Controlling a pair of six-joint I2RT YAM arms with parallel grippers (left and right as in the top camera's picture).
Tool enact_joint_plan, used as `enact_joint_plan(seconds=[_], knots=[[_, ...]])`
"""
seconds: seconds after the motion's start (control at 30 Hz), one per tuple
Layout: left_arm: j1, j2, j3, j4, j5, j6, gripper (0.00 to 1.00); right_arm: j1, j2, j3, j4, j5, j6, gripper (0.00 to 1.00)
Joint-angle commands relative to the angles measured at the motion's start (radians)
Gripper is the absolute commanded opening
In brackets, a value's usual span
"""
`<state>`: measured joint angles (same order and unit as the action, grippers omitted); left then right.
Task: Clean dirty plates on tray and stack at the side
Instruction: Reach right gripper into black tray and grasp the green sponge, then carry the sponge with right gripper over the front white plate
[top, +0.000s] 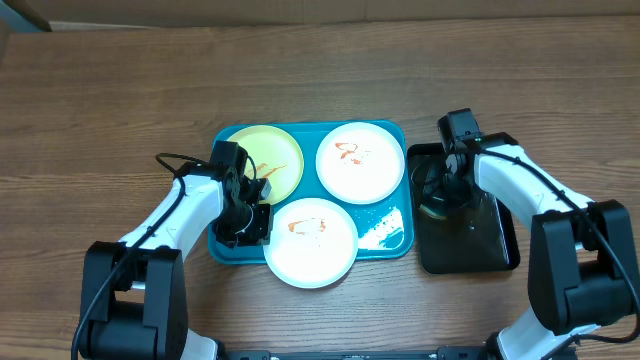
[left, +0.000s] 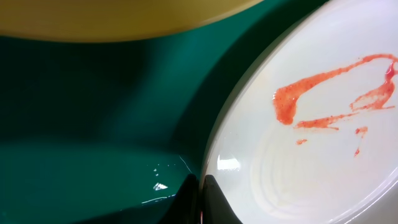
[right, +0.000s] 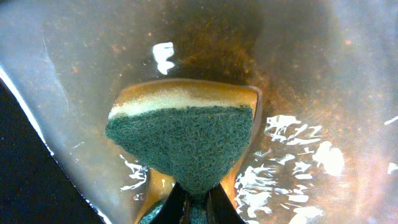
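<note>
The turquoise tray (top: 392, 240) holds three dirty plates: a yellow-green plate (top: 270, 158) at back left, a white plate (top: 360, 160) at back right, and a white plate (top: 311, 242) at front that overhangs the tray's front rim. All have orange-red smears. My left gripper (top: 250, 217) is at the front plate's left rim. In the left wrist view its fingers (left: 202, 190) are shut on the rim of that plate (left: 311, 143), over the tray (left: 81, 112). My right gripper (right: 199, 204) is shut on a green-and-yellow sponge (right: 180, 140).
A narrow black tray (top: 485, 250) with wet brownish liquid stands right of the turquoise tray; my right gripper (top: 447, 195) holds the sponge low inside it (right: 311, 62). The wooden table (top: 120, 100) lies around both trays.
</note>
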<state>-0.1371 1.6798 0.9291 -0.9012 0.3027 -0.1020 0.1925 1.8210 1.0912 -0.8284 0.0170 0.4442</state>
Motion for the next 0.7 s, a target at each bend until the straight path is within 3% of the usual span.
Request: enact_joint_plan(seconds=[0.0,0.37,0.67], knots=[[-0.004,0.007,0.012,-0.003,-0.022,-0.011,0.04,0.003,0.039,-0.061,0.002,0.023,0.001,0.04],[-0.004,0.007,0.012,-0.003,-0.021,-0.011,0.04,-0.01,-0.024,0.237,-0.237,0.041,-0.005,0.04],[-0.004,0.007,0.012,-0.002,-0.021,-0.011,0.04,-0.008,-0.153,0.258,-0.302,-0.054,-0.016,0.04]])
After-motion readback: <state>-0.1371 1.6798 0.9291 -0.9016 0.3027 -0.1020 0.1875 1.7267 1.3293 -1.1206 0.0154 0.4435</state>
